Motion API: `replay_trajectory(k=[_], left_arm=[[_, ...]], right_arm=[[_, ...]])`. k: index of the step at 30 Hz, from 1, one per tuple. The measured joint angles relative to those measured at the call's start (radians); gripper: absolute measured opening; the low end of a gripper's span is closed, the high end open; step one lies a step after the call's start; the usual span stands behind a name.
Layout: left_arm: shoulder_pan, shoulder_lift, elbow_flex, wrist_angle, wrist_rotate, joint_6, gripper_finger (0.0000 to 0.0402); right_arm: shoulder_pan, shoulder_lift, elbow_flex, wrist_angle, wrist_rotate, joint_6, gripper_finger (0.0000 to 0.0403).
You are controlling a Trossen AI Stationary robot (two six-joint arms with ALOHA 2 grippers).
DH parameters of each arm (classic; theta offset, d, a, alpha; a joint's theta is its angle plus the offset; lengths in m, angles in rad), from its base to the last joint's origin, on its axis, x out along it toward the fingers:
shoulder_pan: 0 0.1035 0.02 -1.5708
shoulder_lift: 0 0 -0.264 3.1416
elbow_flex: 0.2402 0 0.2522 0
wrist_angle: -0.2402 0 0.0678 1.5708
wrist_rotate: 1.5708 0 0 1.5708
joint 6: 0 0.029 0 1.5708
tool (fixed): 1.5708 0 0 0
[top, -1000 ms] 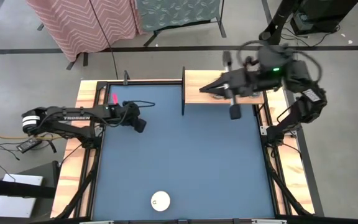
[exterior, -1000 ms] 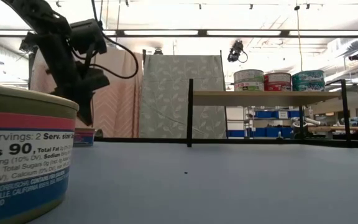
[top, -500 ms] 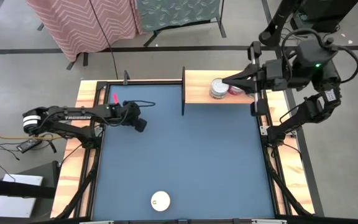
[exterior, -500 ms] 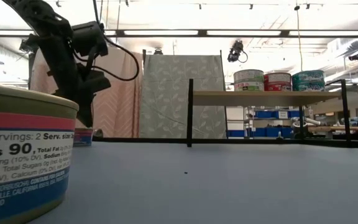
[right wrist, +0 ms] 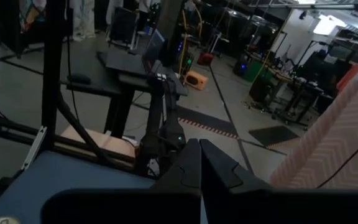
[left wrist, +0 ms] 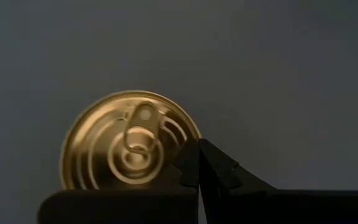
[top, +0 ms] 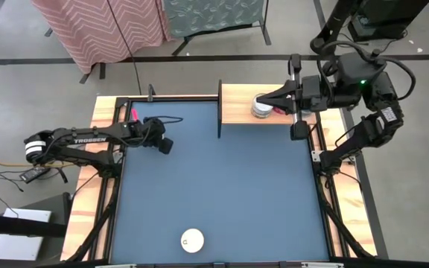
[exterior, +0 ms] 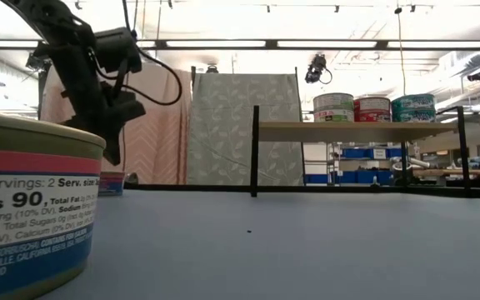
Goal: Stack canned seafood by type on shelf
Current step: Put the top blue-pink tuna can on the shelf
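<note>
The blue table [top: 222,186] is seen from above with the shelf [top: 240,108], a light-wood plank with dark uprights, set at its far edge toward the far right corner. On the shelf, three tins are lined up in the low view: a white-sided tin [exterior: 333,107], a red tin [exterior: 372,108] and a teal tin [exterior: 412,107]. From above only a silver-lidded tin [top: 260,106] is plainly seen on the plank, the others being covered by the arm.

The right gripper [top: 259,101] is held over the shelf, its tip above the silver-lidded tin; its jaws are pressed together and nothing is pinched between them, as is also shown in the right wrist view [right wrist: 199,163].

The left gripper [top: 167,146] is held low near the far left corner of the table, with its jaws likewise pressed together and empty. In the left wrist view its closed tip [left wrist: 199,163] is seen just beside a gold-lidded tin [left wrist: 129,140] standing upright on the blue surface.

A white-lidded tin [top: 193,240] is placed at the near edge of the table, about midway along it, well apart from both arms. In the low view it fills the near left as a large labelled tin [exterior: 32,208].
</note>
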Motion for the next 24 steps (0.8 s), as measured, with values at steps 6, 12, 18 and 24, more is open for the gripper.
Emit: replay_trajectory(k=[6, 12, 18, 24], left_arm=[[0.015, 0.000, 0.000, -0.006, 0.019, 0.029, 0.0004], [0.020, 0.000, -0.003, -0.003, 0.041, 0.044, 0.0004], [0.020, -0.001, -0.064, 0.060, 0.076, 0.009, 0.0004], [0.018, -0.003, -0.130, 0.185, 0.135, -0.047, 0.0004]], right_arm=[[0.000, 0.002, 0.000, -0.001, 0.000, -0.002, 0.0005], [0.000, 0.002, 0.000, -0.001, 0.000, -0.003, 0.0005], [0.000, 0.002, 0.000, -0.001, 0.000, -0.016, 0.0006], [0.000, 0.002, 0.000, -0.001, 0.000, -0.021, 0.0006]])
